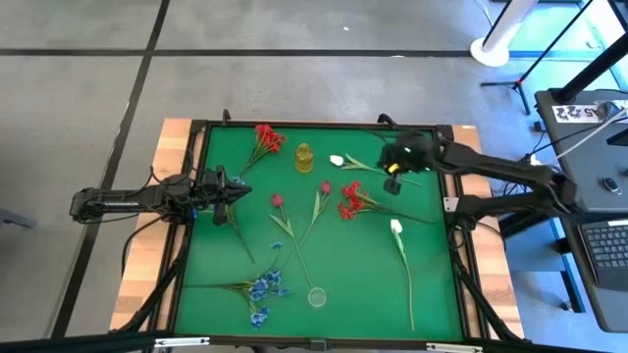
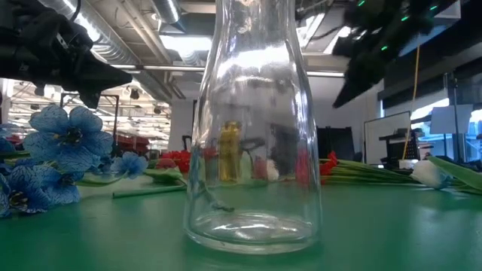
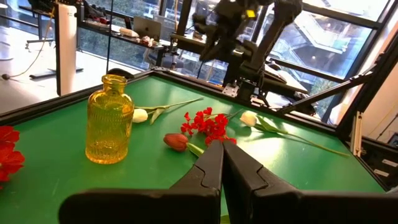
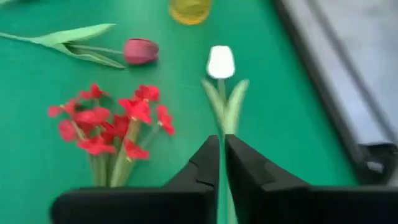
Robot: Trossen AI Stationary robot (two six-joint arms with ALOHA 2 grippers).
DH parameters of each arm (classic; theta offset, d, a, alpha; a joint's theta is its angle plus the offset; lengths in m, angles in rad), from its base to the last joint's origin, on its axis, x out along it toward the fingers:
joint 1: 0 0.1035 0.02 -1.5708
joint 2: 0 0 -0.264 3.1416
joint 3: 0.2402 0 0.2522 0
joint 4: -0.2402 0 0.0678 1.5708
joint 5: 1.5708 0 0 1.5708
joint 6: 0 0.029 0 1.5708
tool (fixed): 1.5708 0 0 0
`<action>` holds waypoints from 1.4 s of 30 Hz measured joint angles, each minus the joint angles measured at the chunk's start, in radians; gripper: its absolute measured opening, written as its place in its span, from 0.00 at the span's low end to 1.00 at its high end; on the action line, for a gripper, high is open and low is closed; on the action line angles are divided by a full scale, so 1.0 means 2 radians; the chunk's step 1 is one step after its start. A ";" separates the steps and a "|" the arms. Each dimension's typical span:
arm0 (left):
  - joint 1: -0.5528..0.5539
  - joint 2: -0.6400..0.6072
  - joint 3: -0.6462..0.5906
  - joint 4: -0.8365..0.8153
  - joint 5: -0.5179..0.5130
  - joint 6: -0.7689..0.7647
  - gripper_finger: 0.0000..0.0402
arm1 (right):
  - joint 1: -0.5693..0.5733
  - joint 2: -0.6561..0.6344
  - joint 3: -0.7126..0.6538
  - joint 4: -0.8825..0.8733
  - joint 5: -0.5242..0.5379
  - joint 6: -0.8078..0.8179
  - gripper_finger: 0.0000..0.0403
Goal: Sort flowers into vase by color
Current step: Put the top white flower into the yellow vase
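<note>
Flowers lie flat across the green mat [image 1: 432,284]. A red cluster [image 1: 265,137] is at the far side and another [image 1: 348,201] in the middle. There are two red buds [image 1: 278,201] [image 1: 325,186], blue clusters [image 1: 265,286] near the front, and a white bud [image 1: 396,227] with a long stem. A yellow vase [image 1: 304,157] stands at the far side and a clear glass vase [image 1: 316,296] at the near side. My right gripper [image 1: 392,182] is nearly shut, high over the stem of the far white flower [image 1: 337,160]. My left gripper [image 1: 238,193] is shut at the mat's left, above a bare stem [image 1: 241,235]. My right gripper [image 4: 222,140] has the white flower's stem [image 4: 222,127] well below its two fingers, just behind the leaves. The fingers come from above and hover well above the stem, with the bud [image 4: 220,62] ahead of them. The flower is not lifted off the mat.
The mat sits inside a raised dark frame [image 1: 324,125] on a wooden table. The right arm's base stands at the right edge [image 1: 461,206]. Open mat lies at the near right and at the far left corner.
</note>
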 joint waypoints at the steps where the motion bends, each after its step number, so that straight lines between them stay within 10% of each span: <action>1: 0.000 0.000 0.000 0.000 0.000 0.000 0.00 | -0.011 0.020 0.002 0.000 -0.013 -0.003 0.14; 13: 0.000 0.000 0.000 0.000 0.000 0.000 0.00 | -0.104 0.160 0.001 0.016 -0.042 -0.004 0.48; 42: 0.000 0.000 0.000 0.000 0.000 0.000 0.00 | -0.104 0.269 0.003 0.117 -0.028 0.012 0.48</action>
